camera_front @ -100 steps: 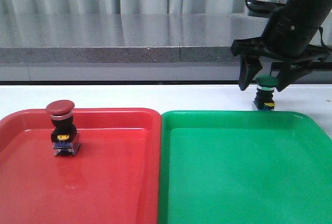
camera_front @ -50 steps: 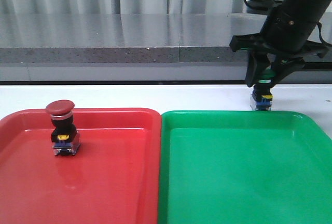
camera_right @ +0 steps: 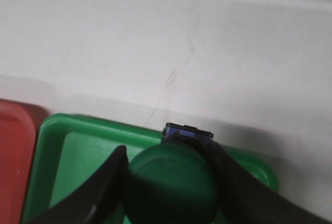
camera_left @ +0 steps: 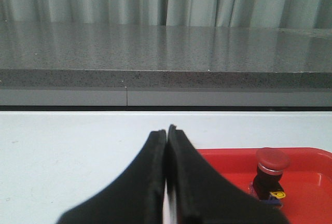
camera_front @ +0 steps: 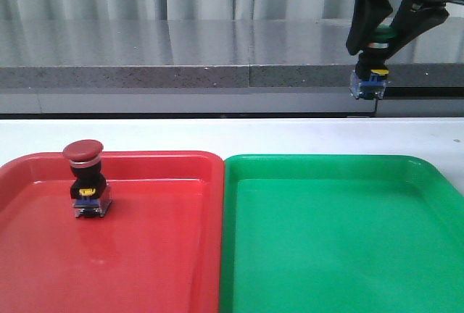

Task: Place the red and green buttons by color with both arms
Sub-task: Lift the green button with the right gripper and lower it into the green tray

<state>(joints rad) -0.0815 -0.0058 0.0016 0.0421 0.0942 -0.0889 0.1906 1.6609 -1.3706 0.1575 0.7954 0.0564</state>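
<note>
Green button [camera_front: 371, 63], front view: clamped by its cap between the fingers of the right tool [camera_front: 380, 34], hanging in the air well above the white counter [camera_front: 290, 135], above and beyond the far right part of the green tray [camera_front: 341, 240]; its yellow tab and clear base hang below the fingers. Red button [camera_front: 87, 179] stands upright inside the red tray [camera_front: 145, 255], which lies touching the green tray along one long edge. The red button sits in the far part of its tray (toward the back edge, about midway across).

Left wrist view: left tool [camera_left: 167, 133] has its two black fingers pressed together with nothing between them; the red button [camera_left: 270, 175] and a corner of the red tray [camera_left: 311, 182] lie just beyond it, on the counter [camera_left: 78, 146].

Right wrist view: right tool [camera_right: 168, 169] grips the round cap of the green button [camera_right: 168, 182] on both sides; below it lie a corner of the green tray [camera_right: 57, 146], an edge of the red tray [camera_right: 13, 151] and the counter [camera_right: 207, 53].
</note>
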